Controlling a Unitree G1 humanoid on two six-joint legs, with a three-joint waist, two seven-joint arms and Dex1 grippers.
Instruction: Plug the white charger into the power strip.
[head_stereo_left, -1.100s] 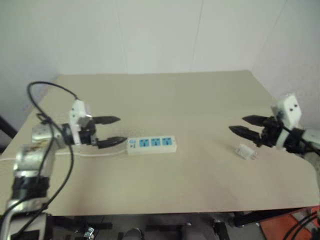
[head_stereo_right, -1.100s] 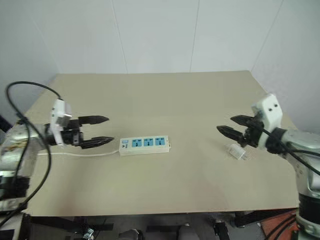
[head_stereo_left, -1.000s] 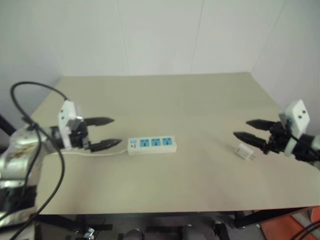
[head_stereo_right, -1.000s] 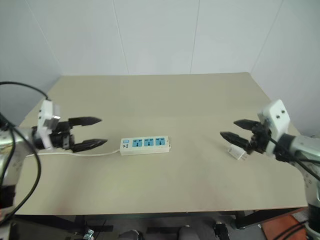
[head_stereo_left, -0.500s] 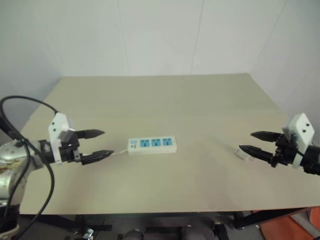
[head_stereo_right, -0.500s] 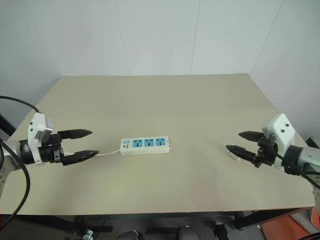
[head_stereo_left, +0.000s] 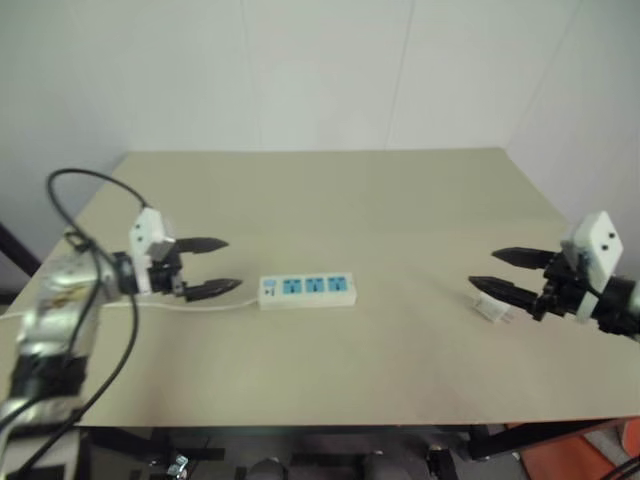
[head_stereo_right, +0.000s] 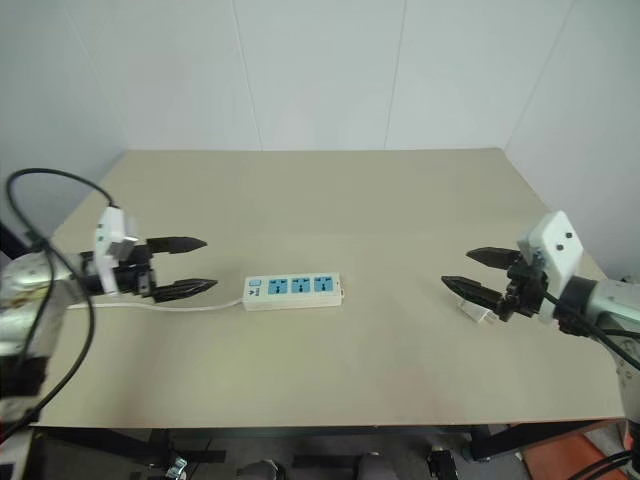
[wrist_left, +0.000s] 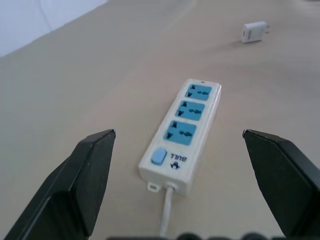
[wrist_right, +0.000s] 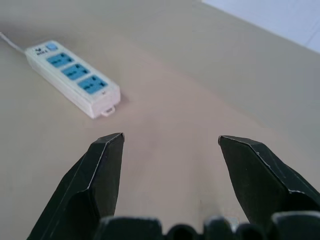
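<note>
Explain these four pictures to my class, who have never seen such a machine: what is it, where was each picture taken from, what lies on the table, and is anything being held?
It is a two-armed robot. Two pictures come from cameras in its head, looking down; two come from cameras on its wrists, looking along black fingers. On the beige table lie the power strip, with three blue sockets, and the small white charger. The left gripper and right gripper are both open, holding nothing.

Beige desk (head_stereo_right: 380, 210) stood against a white panelled wall (head_stereo_right: 320, 70). An orange object (head_stereo_left: 628, 440) showed below the desk's near right corner, on the floor.
</note>
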